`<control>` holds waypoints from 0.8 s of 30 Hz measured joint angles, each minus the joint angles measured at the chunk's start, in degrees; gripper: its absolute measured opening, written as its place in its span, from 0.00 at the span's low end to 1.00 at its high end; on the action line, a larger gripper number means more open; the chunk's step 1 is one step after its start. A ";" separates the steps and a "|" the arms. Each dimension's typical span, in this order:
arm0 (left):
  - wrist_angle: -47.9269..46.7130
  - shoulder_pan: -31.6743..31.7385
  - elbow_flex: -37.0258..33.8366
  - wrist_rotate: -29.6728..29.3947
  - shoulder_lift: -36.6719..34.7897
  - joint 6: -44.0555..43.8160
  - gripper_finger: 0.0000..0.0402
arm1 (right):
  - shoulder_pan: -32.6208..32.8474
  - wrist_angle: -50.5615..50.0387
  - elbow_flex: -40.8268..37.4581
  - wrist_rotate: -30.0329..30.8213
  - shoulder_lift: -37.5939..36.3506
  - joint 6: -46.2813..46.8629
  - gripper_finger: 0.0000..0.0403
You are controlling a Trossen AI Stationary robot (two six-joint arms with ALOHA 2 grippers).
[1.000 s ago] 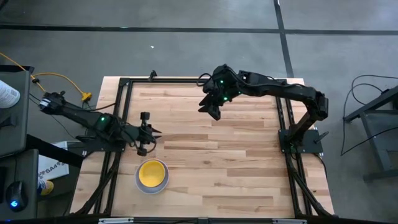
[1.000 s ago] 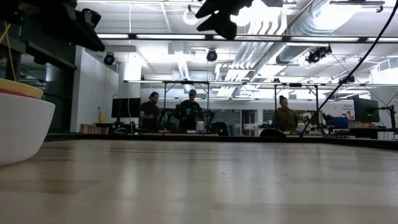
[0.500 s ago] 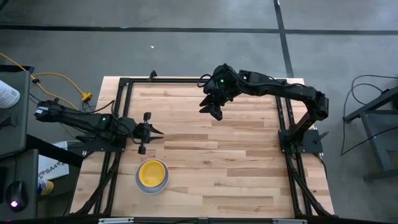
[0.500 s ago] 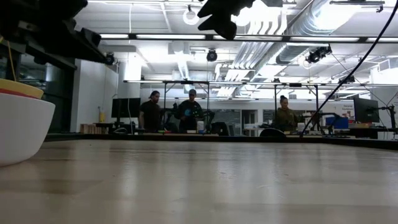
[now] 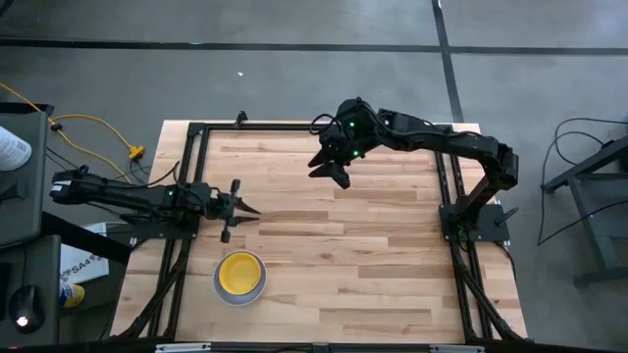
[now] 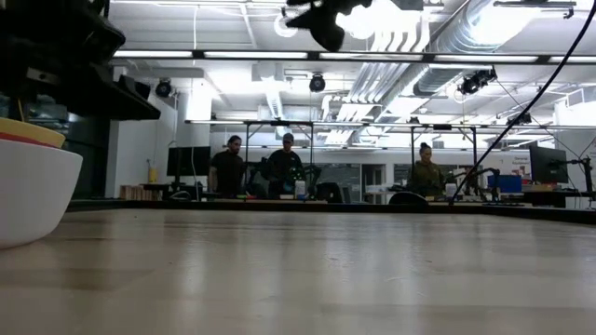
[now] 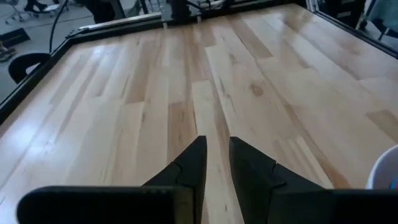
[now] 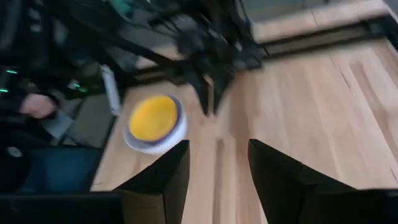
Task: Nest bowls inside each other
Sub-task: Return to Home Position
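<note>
Nearest the front edge of the worktop point(image 5: 343, 255), toward its left side, stands the nested stack of bowls. The white bowl point(image 5: 218, 285) is outermost and rests on the wood. The yellow bowl point(image 5: 240, 274) sits innermost and fills the opening when seen from above. In the low view a thin edge of the red bowl point(image 6: 14, 139) shows just under the yellow rim. Any other bowls inside the stack are hidden.

Just behind the stack, and apart from it, the left pincer point(image 5: 253, 209) hangs above the worktop near the left rail of the black frame point(image 5: 192, 167). It points toward the middle of the table. Its fingers point(image 7: 194, 163) are only narrowly parted, with a slim strip of bare wood showing between them, and they hold nothing. An edge of the white bowl appears at the margin of the left wrist view.

Farther back, the right pincer point(image 5: 332, 175) is raised over the rear middle of the worktop, well apart from the bowls. Its fingers point(image 8: 171, 173) are spread with nothing between them, and its wrist view looks across to the stack and the left arm.

Beyond the table, three people point(image 6: 283, 166) are seen in the room.
</note>
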 joint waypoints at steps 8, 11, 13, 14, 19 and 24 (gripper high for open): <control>0.73 2.48 -2.10 1.30 -2.71 0.09 0.17 | -0.88 3.83 0.00 -2.03 -3.17 -1.85 0.39; 1.09 2.46 -3.31 1.29 -3.57 0.31 0.17 | -0.90 3.30 0.02 -2.01 -5.01 -2.76 0.39; 0.96 2.46 -4.06 1.19 -4.37 0.26 0.17 | -0.87 1.63 0.02 -1.98 -6.69 -3.39 0.39; 0.98 2.46 -4.37 1.13 -4.74 0.13 0.17 | -0.85 0.73 0.01 -1.74 -7.26 -3.75 0.39; 0.91 2.42 -4.81 0.82 -6.52 0.10 0.17 | -0.48 -2.56 -0.63 -1.74 -9.86 -5.32 0.39; 0.51 2.42 -4.81 0.67 -7.12 0.33 0.17 | -0.35 -0.58 -8.91 -1.76 -13.21 -6.11 0.39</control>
